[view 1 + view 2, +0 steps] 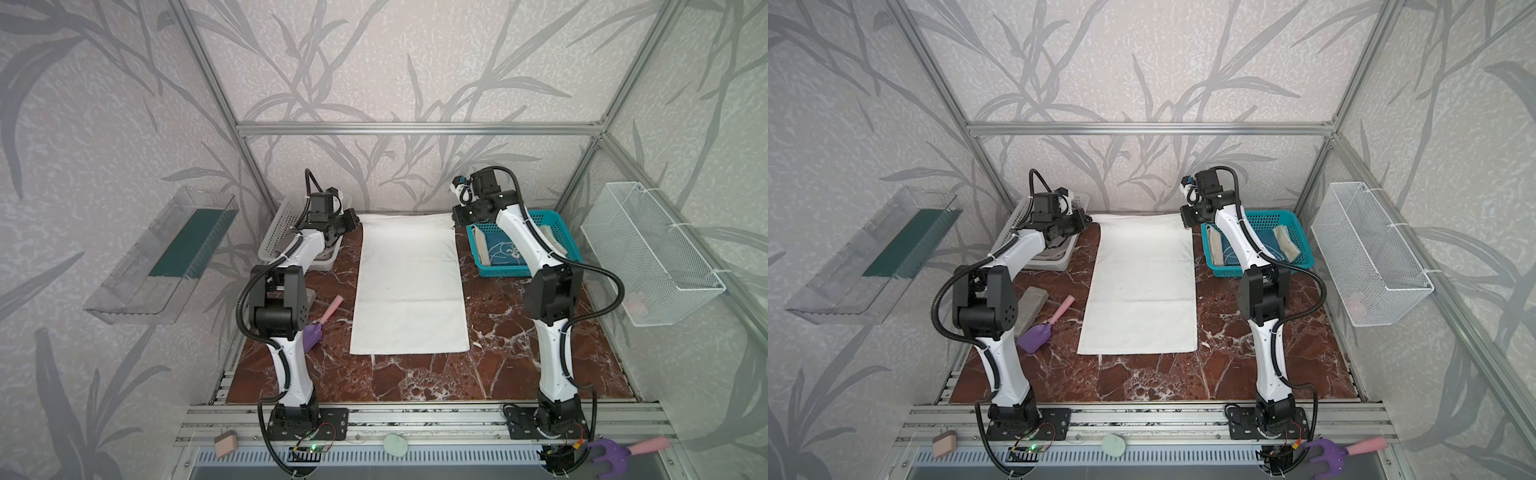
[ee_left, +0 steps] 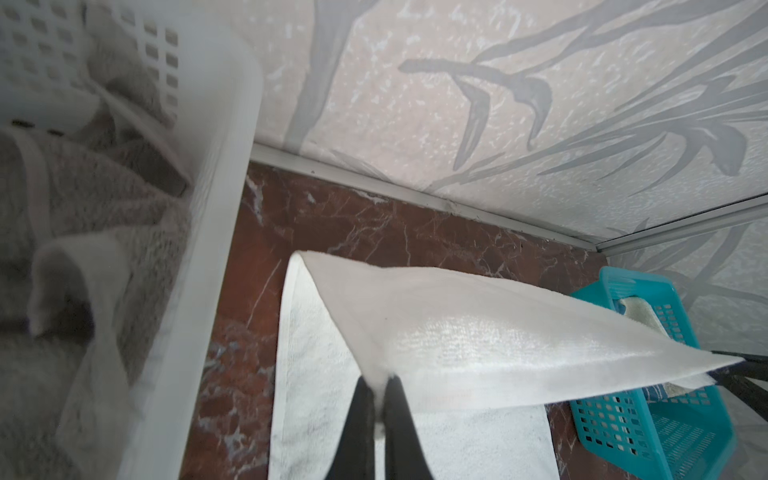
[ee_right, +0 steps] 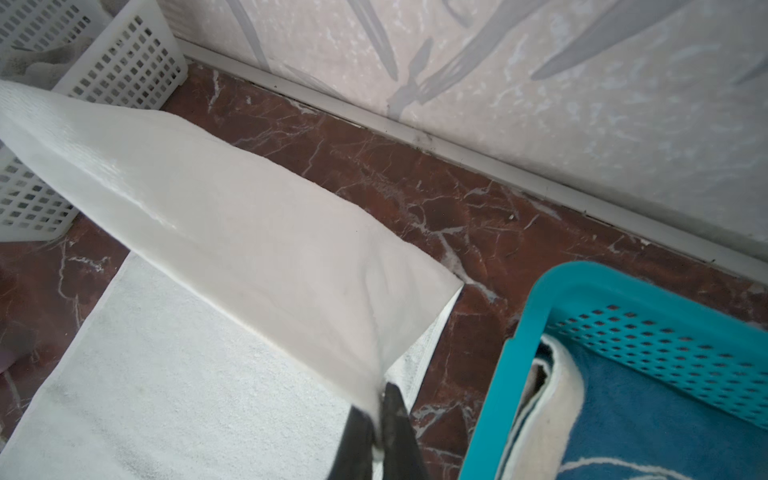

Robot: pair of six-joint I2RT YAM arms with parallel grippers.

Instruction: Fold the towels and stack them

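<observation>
My left gripper [image 2: 379, 386] and right gripper [image 3: 379, 405] each pinch a lifted twelve-o'clock corner of the white towel [image 1: 409, 286], which otherwise lies flat.

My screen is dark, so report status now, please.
Left gripper, right gripper shut on far corners of white towel, lifted. Rest lies flat. Purple scoop beside it, apart.

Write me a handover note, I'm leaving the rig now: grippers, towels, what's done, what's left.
Jaws shut on both: left gripper pinches the far left corner of the white towel, right gripper the far right; that edge is lifted, the rest flat on the table.
In the white basket: the grey towel, crumpled. In the teal basket: the blue towel, apparently folded.
Done: white spread. Left: fold white and grey, stack.
</observation>
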